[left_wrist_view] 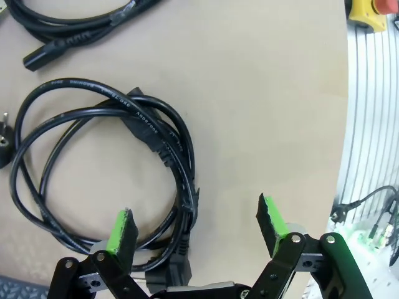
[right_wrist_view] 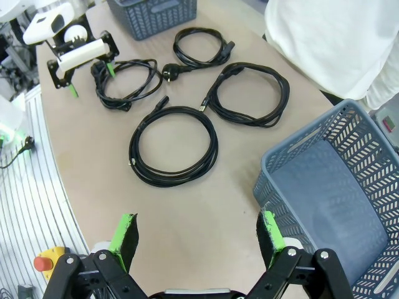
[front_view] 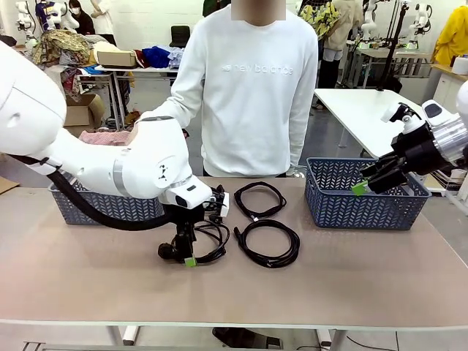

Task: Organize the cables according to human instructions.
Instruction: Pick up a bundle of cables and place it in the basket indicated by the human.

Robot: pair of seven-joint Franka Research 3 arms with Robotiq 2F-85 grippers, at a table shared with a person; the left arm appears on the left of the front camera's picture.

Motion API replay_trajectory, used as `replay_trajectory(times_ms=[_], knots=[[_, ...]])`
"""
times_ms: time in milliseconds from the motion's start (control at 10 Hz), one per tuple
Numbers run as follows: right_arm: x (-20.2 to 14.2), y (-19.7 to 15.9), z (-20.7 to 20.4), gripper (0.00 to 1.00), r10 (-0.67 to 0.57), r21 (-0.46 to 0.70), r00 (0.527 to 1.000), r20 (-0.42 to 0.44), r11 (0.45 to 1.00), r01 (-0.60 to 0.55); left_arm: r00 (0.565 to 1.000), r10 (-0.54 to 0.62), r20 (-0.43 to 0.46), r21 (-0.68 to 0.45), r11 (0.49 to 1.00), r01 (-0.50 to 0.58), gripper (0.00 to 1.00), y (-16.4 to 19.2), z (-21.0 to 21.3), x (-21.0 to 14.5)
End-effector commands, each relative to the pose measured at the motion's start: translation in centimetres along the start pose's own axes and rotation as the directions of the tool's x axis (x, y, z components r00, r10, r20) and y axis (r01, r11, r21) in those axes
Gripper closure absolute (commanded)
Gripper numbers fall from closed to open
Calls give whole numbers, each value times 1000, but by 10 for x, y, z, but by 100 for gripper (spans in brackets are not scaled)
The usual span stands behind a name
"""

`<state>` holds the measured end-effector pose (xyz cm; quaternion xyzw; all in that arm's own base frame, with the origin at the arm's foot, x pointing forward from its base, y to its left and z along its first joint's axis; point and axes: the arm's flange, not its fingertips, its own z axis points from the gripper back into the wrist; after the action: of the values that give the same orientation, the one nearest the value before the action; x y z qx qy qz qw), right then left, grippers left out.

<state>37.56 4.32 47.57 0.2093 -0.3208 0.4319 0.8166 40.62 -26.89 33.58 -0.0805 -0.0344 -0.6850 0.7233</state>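
Note:
Four black coiled cables lie on the tan table. My left gripper (front_view: 189, 256) hangs open just above the nearest-left cable (front_view: 210, 245). In the left wrist view that coil (left_wrist_view: 100, 168) has its right edge and a plug between the green fingers (left_wrist_view: 121, 227), with the left gripper (left_wrist_view: 196, 224) not closed on it. Two more cables sit at centre (front_view: 259, 199) and front centre (front_view: 268, 243). The right wrist view holds all of the cables (right_wrist_view: 124, 81) (right_wrist_view: 202, 45) (right_wrist_view: 249, 93) (right_wrist_view: 174, 144). My right gripper (front_view: 360, 189) (right_wrist_view: 196, 240) is open and empty, high by the right basket.
Blue-grey lattice baskets stand at the back left (front_view: 102, 208) and back right (front_view: 365, 212) (right_wrist_view: 336, 205). A person in a white sweater (front_view: 248, 88) stands at the far edge. The table's near edge borders a metal rail (left_wrist_view: 368, 156) with a yellow-red button (left_wrist_view: 368, 12).

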Motion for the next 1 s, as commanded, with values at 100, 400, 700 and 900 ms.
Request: replay_trajectory(times_ms=[100,400,700,900], knots=[[0,-4,-2,0,21,13,999,27,1000,-21,1000,10,-15,19,1000,-9,0,2,-10,4],[0,-4,-2,0,21,13,999,27,1000,-21,1000,2,-21,15,1000,-2,0,4,-25,4],[0,-4,-2,0,21,13,999,27,1000,-21,1000,1,-29,17,1000,-1,0,5,-26,4],[0,-4,-2,0,21,13,999,27,1000,-21,999,-5,-37,19,1000,5,0,5,-31,5]])
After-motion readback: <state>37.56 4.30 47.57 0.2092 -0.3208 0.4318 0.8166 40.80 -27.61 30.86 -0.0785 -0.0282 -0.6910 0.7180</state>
